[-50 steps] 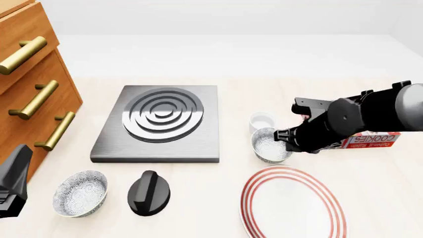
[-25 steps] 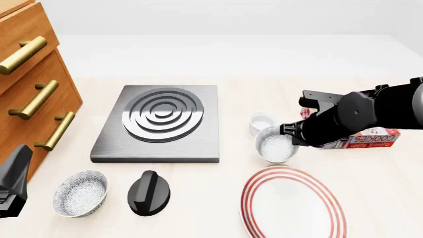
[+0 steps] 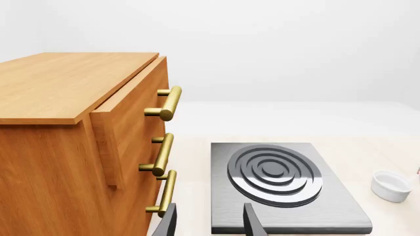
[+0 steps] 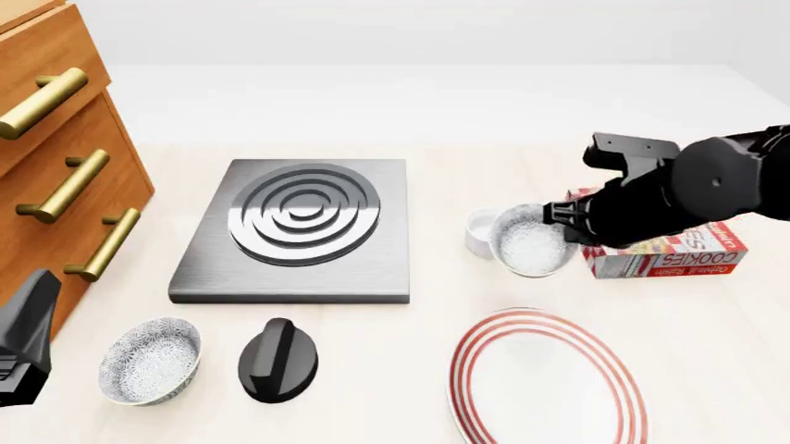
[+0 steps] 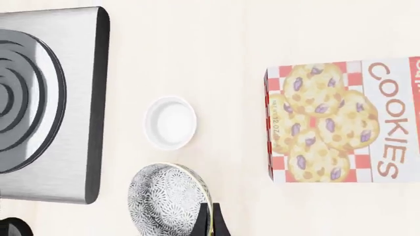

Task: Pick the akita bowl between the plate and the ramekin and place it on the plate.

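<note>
Right gripper (image 4: 561, 225) clamped on akita bowl (image 4: 531, 242) rim, bowl lifted beside ramekin (image 4: 484, 228). Plate (image 4: 547, 381) lies directly nearer: carry toward near edge. Left gripper (image 3: 208, 223) fingers apart, idle.

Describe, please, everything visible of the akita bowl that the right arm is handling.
The akita bowl is small and round, ceramic-looking, speckled white-grey inside with a fine dark grey-and-white pattern outside. The right tool is shut on its rim, and the bowl appears lifted and tilted. In the front view it overlaps the ramekin, beside the cookie box and beyond the plate.
</note>
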